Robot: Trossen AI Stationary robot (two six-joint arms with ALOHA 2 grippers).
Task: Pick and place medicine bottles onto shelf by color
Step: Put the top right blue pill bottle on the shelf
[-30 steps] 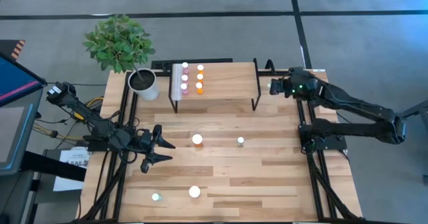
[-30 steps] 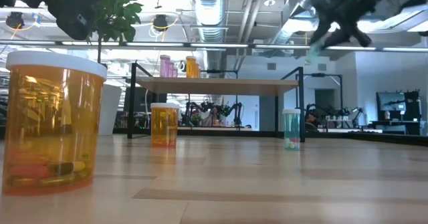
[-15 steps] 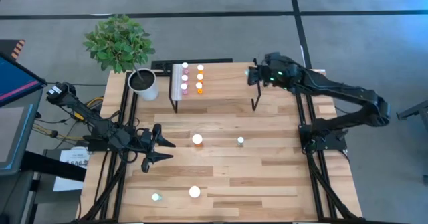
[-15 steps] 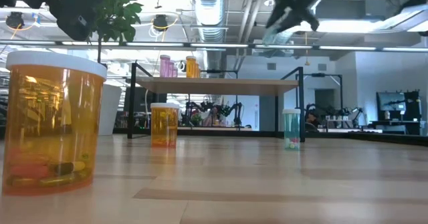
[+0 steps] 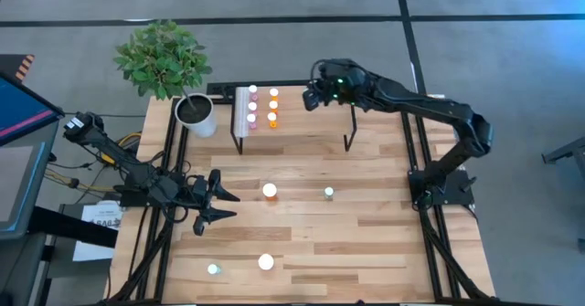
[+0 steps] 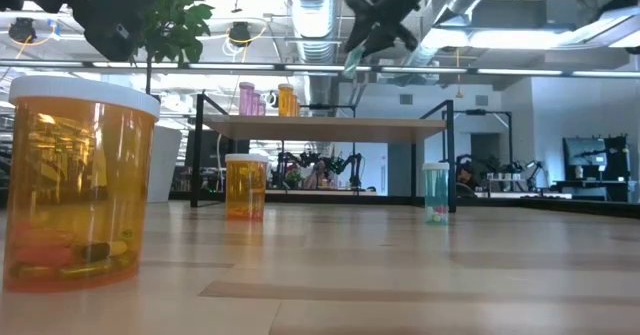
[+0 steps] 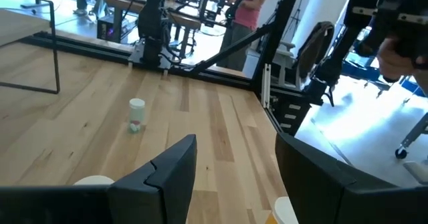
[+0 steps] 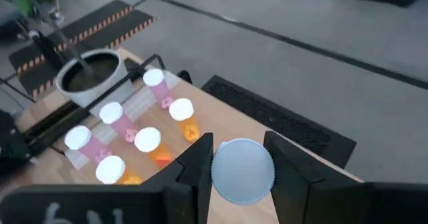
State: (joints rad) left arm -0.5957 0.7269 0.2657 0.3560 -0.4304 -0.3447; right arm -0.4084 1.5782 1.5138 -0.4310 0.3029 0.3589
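We see pink bottles and orange bottles with white caps on the light wood shelf, a green plant in a white pot, and a pale striped-wood worktop.

right gripper raised, gripping; left gripper open.

Both arms are dark, nearly black, made of slim jointed segments. The right arm carries small green lights near its wrist. The left arm has yellow cables at its base.
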